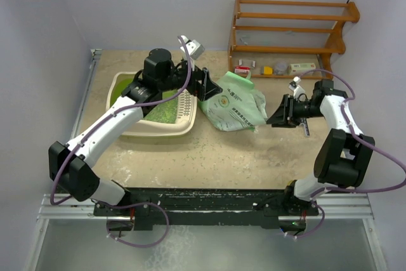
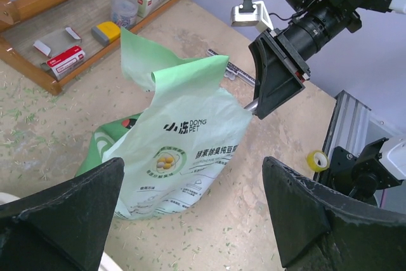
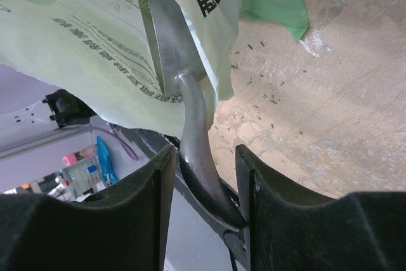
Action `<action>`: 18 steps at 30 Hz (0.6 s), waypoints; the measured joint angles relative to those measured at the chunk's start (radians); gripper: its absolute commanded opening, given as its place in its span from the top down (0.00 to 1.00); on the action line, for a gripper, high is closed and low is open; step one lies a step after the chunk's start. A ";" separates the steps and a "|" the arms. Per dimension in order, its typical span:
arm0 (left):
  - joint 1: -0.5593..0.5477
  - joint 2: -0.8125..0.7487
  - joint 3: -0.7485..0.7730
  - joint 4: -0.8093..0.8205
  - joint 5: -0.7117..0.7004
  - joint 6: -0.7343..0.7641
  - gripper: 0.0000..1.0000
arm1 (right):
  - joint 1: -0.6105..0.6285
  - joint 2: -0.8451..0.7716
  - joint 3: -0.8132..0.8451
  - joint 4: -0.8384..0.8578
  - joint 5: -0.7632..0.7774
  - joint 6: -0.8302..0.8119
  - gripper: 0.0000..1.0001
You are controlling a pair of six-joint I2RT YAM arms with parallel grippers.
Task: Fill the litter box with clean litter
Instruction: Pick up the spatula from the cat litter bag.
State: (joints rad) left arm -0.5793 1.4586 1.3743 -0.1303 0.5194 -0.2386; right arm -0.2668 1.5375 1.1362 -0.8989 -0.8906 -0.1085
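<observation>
Box (image 1: 152, 133) sits far left on bench (image 1: 254, 157), some litter (image 1: 166, 113) inside. Bag (image 1: 238, 106) lies just right of it. R gripper (image 1: 279, 113) closing on scoop (image 3: 190, 125), blade nosed into bag, prob. for more litter. L gripper (image 1: 208, 85) wide, empty, over box's right rim, facing bag.

The pale green printed plastic bag (image 2: 190, 176) reads "DONG PET" beside dark Chinese characters; smaller print is unreadable.

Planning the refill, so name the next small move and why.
Likely ease the left gripper forward and grip the bag by its raised flap: its jaws stand open short of it, while the right gripper is closing on the metal scoop in the bag.
</observation>
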 measured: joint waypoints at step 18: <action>-0.006 -0.008 -0.014 0.011 -0.003 -0.009 0.13 | 0.004 0.025 0.049 -0.065 -0.143 -0.018 1.00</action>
State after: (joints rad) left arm -0.5850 1.4502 1.3602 -0.1188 0.5159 -0.2478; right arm -0.2630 1.5623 1.1854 -0.9638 -1.0340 -0.1261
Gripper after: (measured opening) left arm 0.869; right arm 0.209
